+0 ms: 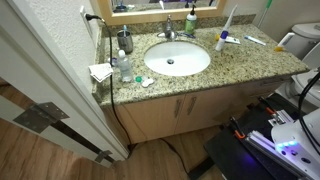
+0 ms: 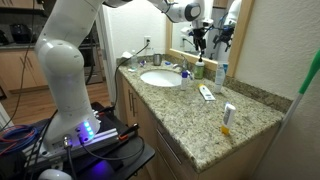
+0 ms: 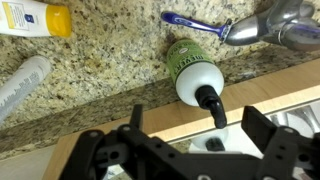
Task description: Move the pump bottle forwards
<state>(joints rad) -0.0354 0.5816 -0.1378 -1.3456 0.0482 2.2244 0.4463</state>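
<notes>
The pump bottle (image 3: 188, 62), slim and green with a white shoulder and dark pump head, stands at the back of the granite counter beside the faucet (image 3: 272, 24). It shows in both exterior views (image 1: 190, 24) (image 2: 197, 68). My gripper (image 3: 200, 125) is open and straight above it, with one finger on each side of the pump head and neither touching it. In an exterior view the gripper (image 2: 198, 36) hangs a little above the bottle, close to the mirror.
A blue toothbrush (image 3: 190, 20), a yellow-capped bottle (image 3: 30, 18) and a white tube (image 3: 22, 85) lie near the bottle. The sink (image 1: 177, 58) is in front of the faucet. A dark grey cup (image 1: 124, 40) and a clear bottle (image 1: 122, 68) stand at one counter end.
</notes>
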